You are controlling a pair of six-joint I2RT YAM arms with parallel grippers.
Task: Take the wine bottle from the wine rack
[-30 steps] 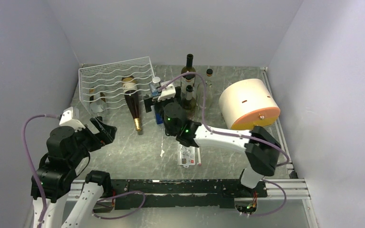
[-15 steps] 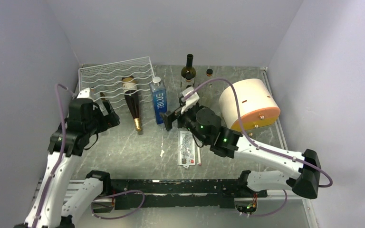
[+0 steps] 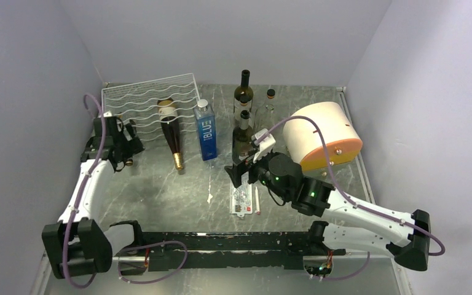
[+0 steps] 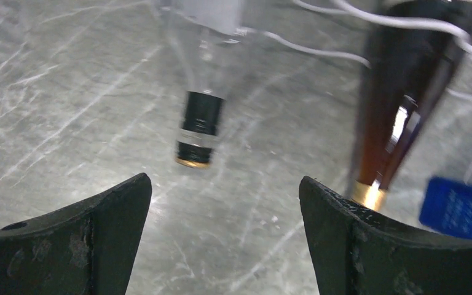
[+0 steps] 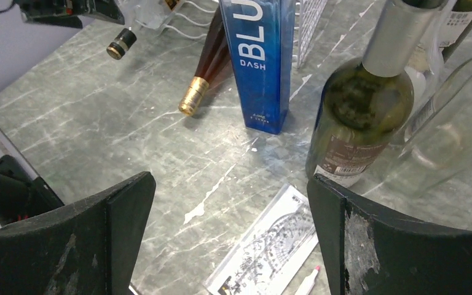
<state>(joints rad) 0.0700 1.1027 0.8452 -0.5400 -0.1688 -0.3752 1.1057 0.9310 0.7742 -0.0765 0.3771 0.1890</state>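
At the upper left of my top view the wine rack point(image 3: 150, 98) is white wire. The brown bottle point(image 3: 172, 132) there has a gold foil tip and a cream label, and the clear bottle point(image 4: 200, 126) beside it has a black neck band and gold cap. The carton point(image 3: 206, 130) is bright blue with white lettering. The table point(image 3: 160, 196) is grey, veined white like marble. At right, the drum point(image 3: 319, 132) is cream with an orange face.

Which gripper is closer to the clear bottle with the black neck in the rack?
Left. The left gripper sits just short of the clear bottle, open fingers flanking the line of its capped end. The right gripper is far off, beside the green bottle mid-table.
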